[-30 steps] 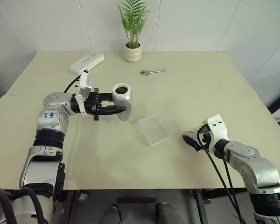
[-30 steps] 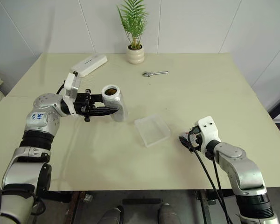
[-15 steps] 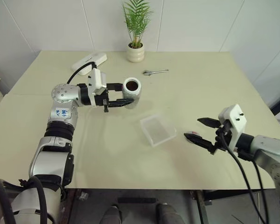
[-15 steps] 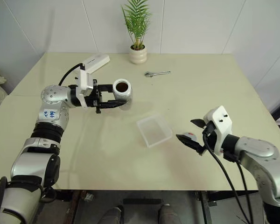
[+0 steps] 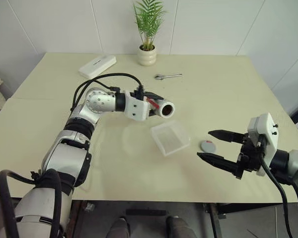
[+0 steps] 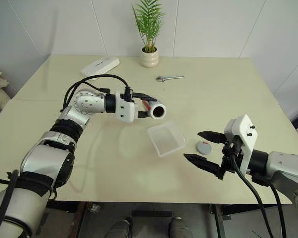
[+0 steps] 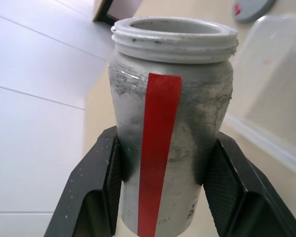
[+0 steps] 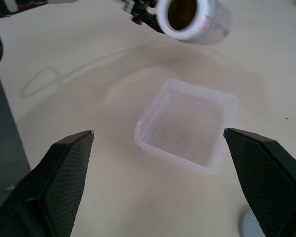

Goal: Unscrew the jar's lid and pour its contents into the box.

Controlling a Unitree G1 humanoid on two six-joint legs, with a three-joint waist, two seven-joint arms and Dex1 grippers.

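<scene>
jar (image 5: 165,109) | clamped between left jaws (tipped sideways) | above box (image 5: 171,138)

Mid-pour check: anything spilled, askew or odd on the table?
Nothing spilled. The jar, tipped on its side in the left hand, points toward the box, which looks empty. The lid lies flat on the table beside the box.

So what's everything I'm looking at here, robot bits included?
jar: one, silvery with red stripe, open, tipped sideways above the table beside the box
box: one, clear, table centre
lid: one, grey, on the table right of the box
wrench: one, silver, far side
white case: one, far left
potted plant: one, green in a white pot, far edge
table: one, pale yellow
left end effector: black fingers, shut on the jar
right end effector: black fingers, open, by the lid
</scene>
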